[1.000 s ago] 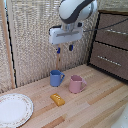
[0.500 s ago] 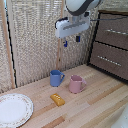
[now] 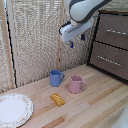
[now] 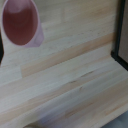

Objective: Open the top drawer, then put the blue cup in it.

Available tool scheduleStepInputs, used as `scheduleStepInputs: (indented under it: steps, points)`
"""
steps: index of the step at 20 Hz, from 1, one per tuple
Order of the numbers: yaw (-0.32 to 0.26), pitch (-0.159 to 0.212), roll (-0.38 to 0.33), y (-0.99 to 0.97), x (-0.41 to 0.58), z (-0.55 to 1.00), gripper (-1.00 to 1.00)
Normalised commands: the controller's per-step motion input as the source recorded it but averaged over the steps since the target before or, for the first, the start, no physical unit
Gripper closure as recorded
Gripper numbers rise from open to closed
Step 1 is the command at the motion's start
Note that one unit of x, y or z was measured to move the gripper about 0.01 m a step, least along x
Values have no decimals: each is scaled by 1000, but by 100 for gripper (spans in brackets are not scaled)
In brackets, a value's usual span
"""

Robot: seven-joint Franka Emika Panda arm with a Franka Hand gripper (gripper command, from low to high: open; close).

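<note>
The blue cup (image 3: pixel 56 78) stands upright on the wooden table, handle toward the pink mug (image 3: pixel 76 84) beside it. My gripper (image 3: pixel 77 40) hangs high above both mugs, empty, with its two dark fingertips apart. On the exterior view's right stands the dark dresser; its top drawer (image 3: pixel 113 26) is shut, and its silver bar handle (image 3: pixel 116 32) is apart from the gripper. The wrist view shows the pink mug (image 4: pixel 21 22) from above and the dresser's dark edge (image 4: pixel 121 35). The blue cup is out of the wrist view.
A lower drawer (image 3: pixel 109 60) sits shut under the top one. A small yellow block (image 3: pixel 57 99) lies in front of the mugs. A white plate (image 3: pixel 13 109) rests at the exterior view's left. A reed screen (image 3: pixel 35 40) backs the table.
The arm has carried the gripper up and toward the exterior view's right, closer to the dresser. The mugs, block and plate have not moved.
</note>
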Motion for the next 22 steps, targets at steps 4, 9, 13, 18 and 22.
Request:
scheduleStepInputs:
  steps: [4,9,13,18,22]
  points:
    - [81,-88,-372,-262,72,-21,-100]
    - [49,-58,-374,-234,198,0,-100]
    - [53,-10,-366,-199,94,21,-100]
    - [73,79,-296,-39,-11,217,-100]
    - [87,107,-292,-3,-52,206,-100]
